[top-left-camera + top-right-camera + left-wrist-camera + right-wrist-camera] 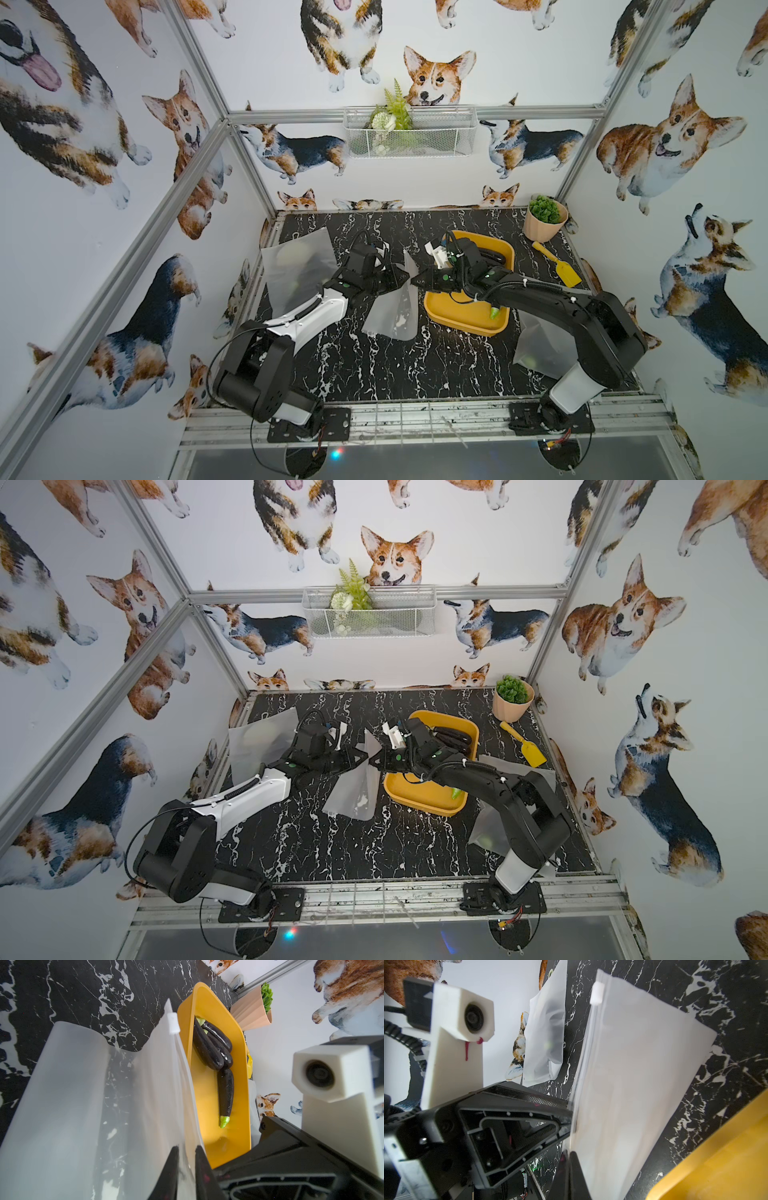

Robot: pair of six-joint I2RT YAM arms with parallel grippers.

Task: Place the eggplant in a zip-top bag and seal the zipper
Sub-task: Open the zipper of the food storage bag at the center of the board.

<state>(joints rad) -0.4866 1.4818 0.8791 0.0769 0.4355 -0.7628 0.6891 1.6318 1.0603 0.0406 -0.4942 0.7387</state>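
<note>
Left gripper is slanted downward and pointed rightward over the middle of the table. It is carried by a left arm whose upper link is folded back over the front-left base and whose white forearm is stretched diagonally inward. In the left wrist view its jaws are seen narrowly parted with one wall of the zip-top bag between them; whether that wall is actually pinched cannot be told. The bag is stood up on end, with its lower part rested on the table and its zipper edge raised between the two grippers. Its white slider is seen at the end of the zipper away from them. The right gripper is pointed leftward, tip nearly meeting tip, and is pressed together on the bag's edge. The right arm is raised from the front-right base, and its black forearm is extended across the middle of the yellow tray. Eggplants are seen lying in the tray, outside the bag.
</note>
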